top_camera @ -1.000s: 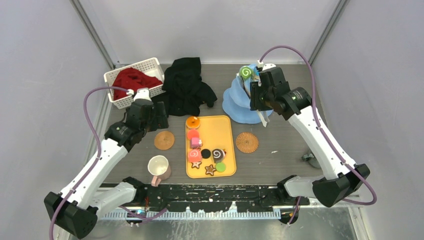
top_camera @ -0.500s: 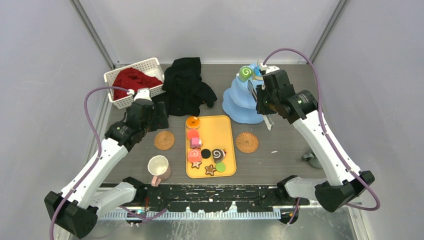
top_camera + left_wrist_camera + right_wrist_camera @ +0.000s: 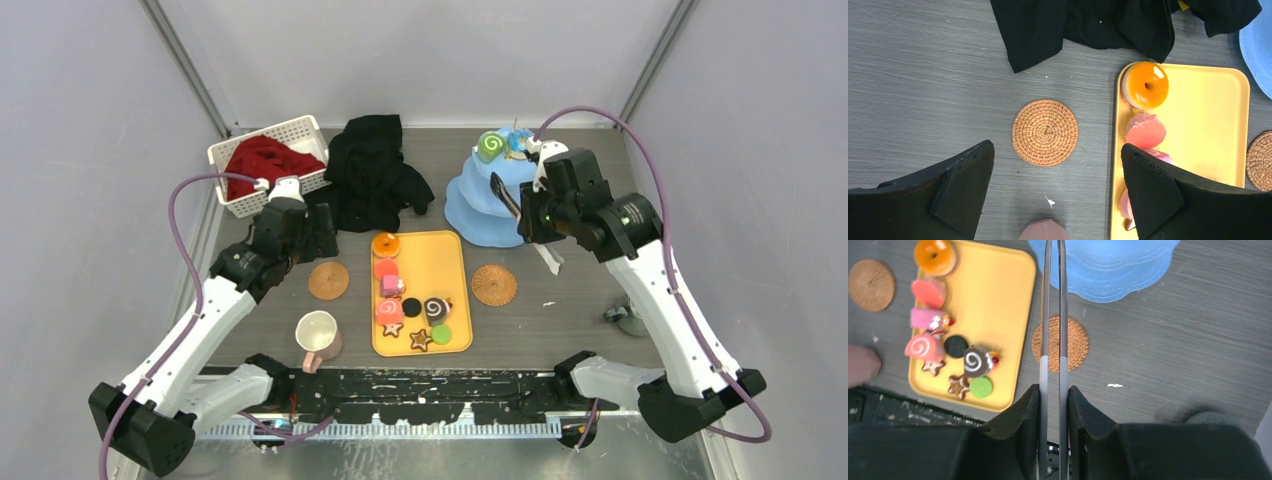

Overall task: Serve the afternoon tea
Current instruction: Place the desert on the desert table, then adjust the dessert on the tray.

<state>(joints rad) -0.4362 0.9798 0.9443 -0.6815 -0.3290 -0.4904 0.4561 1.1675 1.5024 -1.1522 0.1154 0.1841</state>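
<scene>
Grey wood-grain table fills a booth with pale, plain walls. At two o'clock we see the pale-blue scalloped stand, with a green swirl roll on its top tier. More sweets lie in the yellow tray at six o'clock, and the cream mug is at eight. Our right gripper clamps metal tongs, their blades almost together with nothing between. The left gripper gapes wide, holding nothing.
</scene>
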